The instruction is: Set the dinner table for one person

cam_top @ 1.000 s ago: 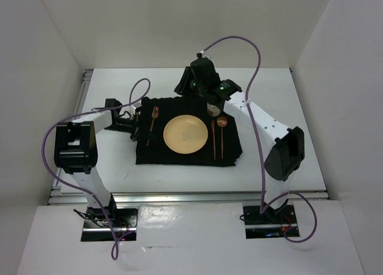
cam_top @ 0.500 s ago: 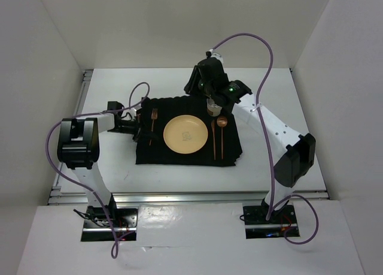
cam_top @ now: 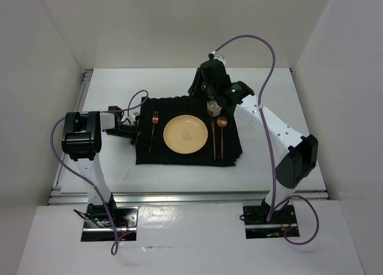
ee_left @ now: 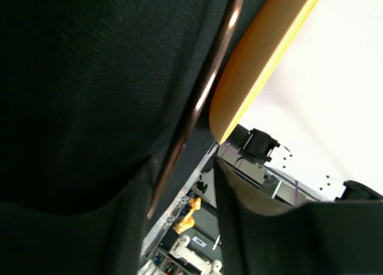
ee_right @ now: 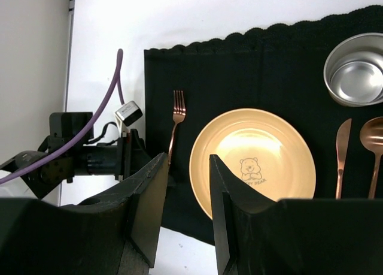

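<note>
"Top external view: where does the dinner table point(cam_top: 179, 179) sit?"
"Under both arms, white, spanning the frame; a black mat point(cam_top: 179, 158) lies mid-table."
"Pincers?"
"Left gripper point(cam_top: 137, 136), low at the mat's left edge, jaws apart by the fork point(cam_top: 152, 130); right gripper point(ee_right: 188, 158), farther, raised near the cup point(cam_top: 213, 109), fingers spread, empty."
</note>
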